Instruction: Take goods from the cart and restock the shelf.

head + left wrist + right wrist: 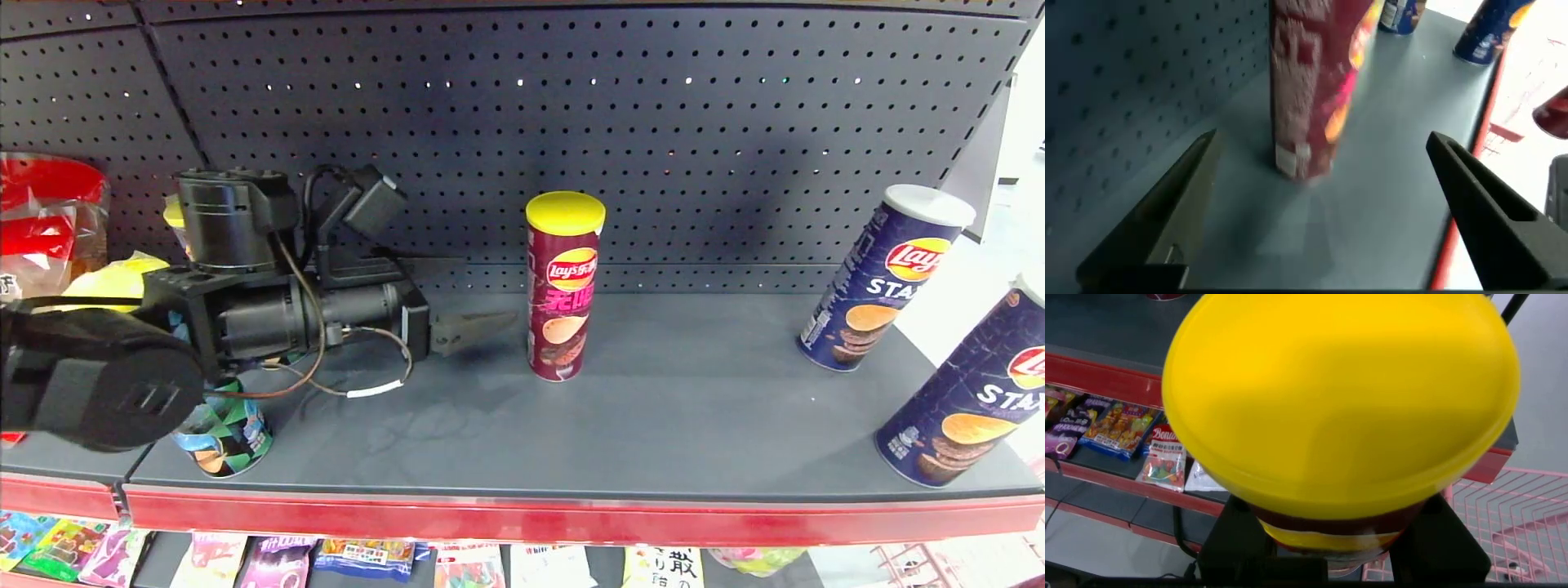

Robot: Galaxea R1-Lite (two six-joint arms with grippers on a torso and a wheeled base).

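A maroon chip can (563, 294) with a yellow lid stands upright on the grey shelf (669, 416), near the pegboard back. My left gripper (498, 322) lies level over the shelf just left of that can, pointing at it. The left wrist view has it open (1323, 139), fingers (1176, 212) wide apart and the maroon can (1310, 90) a short way ahead between them, untouched. My right gripper (1339, 551) is shut on another yellow-lidded can (1339, 400), held close to the camera out in front of the shelf's red edge (1102, 376).
Two blue chip cans (886, 278) (971, 392) stand at the shelf's right end. A patterned can (220, 433) sits under my left arm, with red bags (49, 220) behind it. Snack packets (359, 559) lie on the lower shelf. A pink cart (1519, 514) is beside the shelf.
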